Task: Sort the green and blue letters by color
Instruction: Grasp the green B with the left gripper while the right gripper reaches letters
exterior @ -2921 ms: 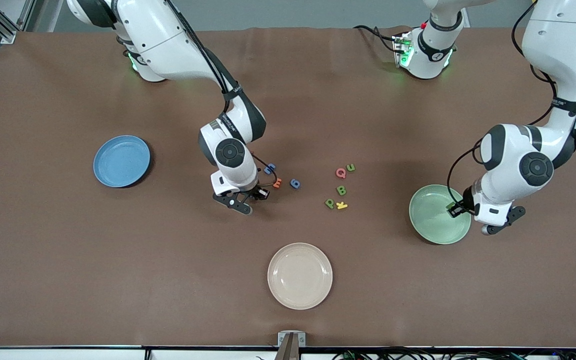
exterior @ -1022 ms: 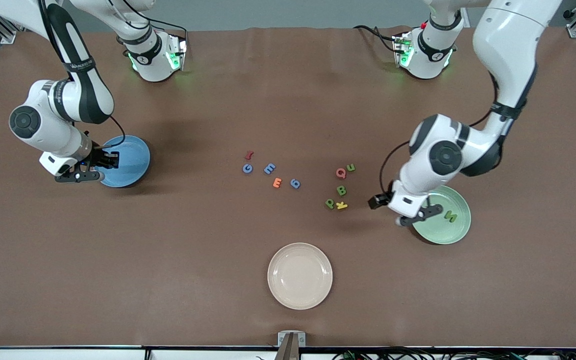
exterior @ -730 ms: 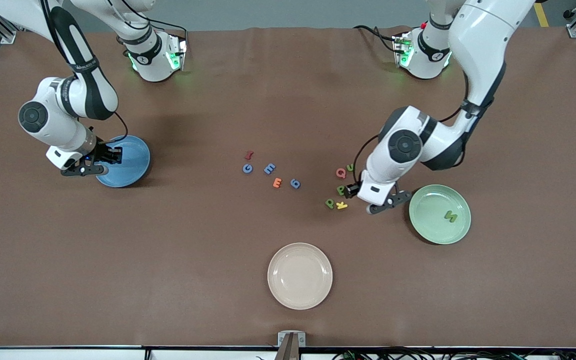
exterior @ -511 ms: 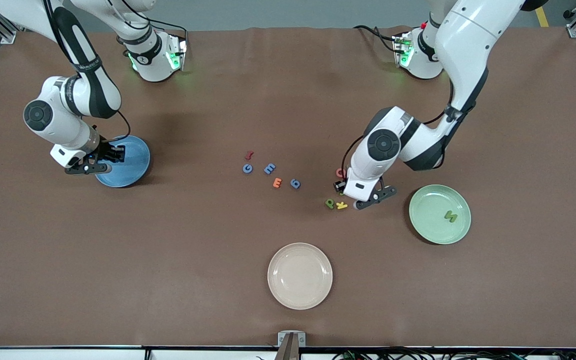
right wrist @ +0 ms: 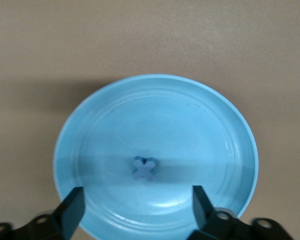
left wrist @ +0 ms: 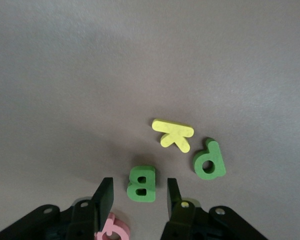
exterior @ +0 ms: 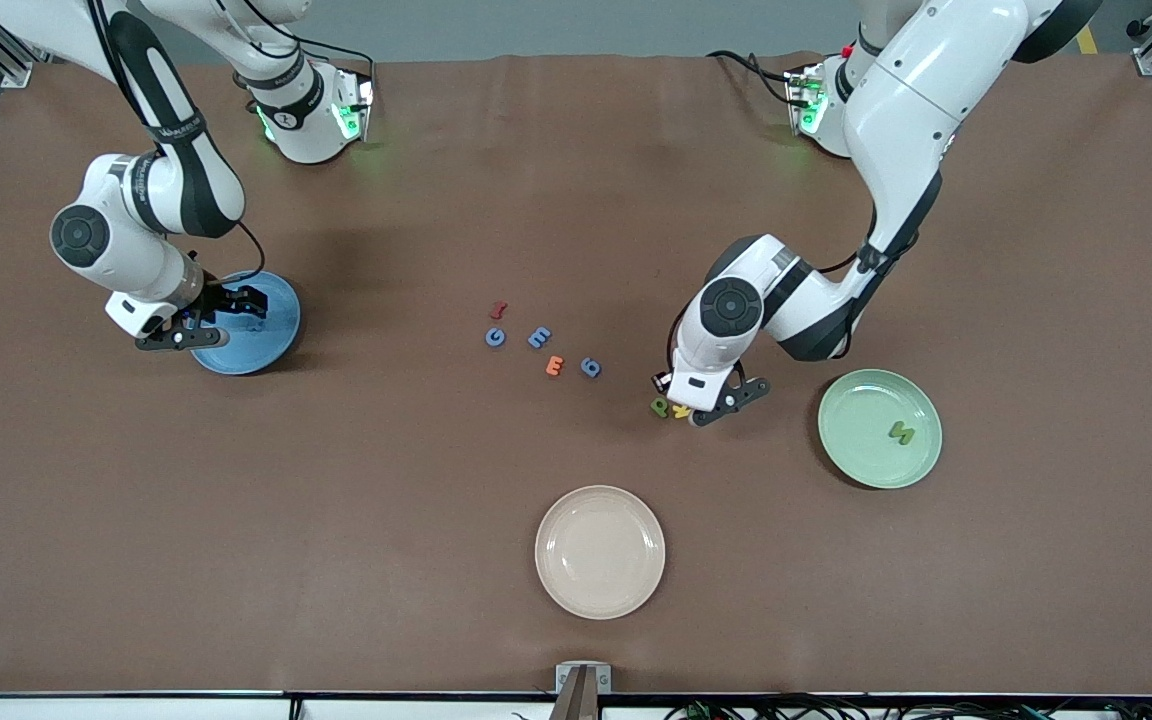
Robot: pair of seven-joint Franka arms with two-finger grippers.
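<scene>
My left gripper [exterior: 684, 398] is open, low over the cluster of letters, its jaws on either side of the green B [left wrist: 141, 183]. The green P [exterior: 658, 407] lies beside it and also shows in the left wrist view [left wrist: 209, 160]. The green u is hidden under the left arm. The green N [exterior: 900, 432] lies in the green plate [exterior: 841, 400]. My right gripper [exterior: 226, 310] is open and empty over the blue plate [exterior: 271, 340], where the blue X [right wrist: 144, 168] lies. The blue G [exterior: 495, 338], E [exterior: 538, 337] and 6 [exterior: 590, 368] lie mid-table.
A yellow K [left wrist: 173, 134] lies between B and P, and a pink Q [left wrist: 112, 227] lies by one left finger. A red character [exterior: 498, 310] and an orange E [exterior: 555, 366] lie among the blue letters. A cream plate [exterior: 600, 551] sits nearer the front camera.
The left gripper left the N in the green plate and moved over the green letters, coming down around the B. The right gripper went from mid-table to the blue plate; the X lies there.
</scene>
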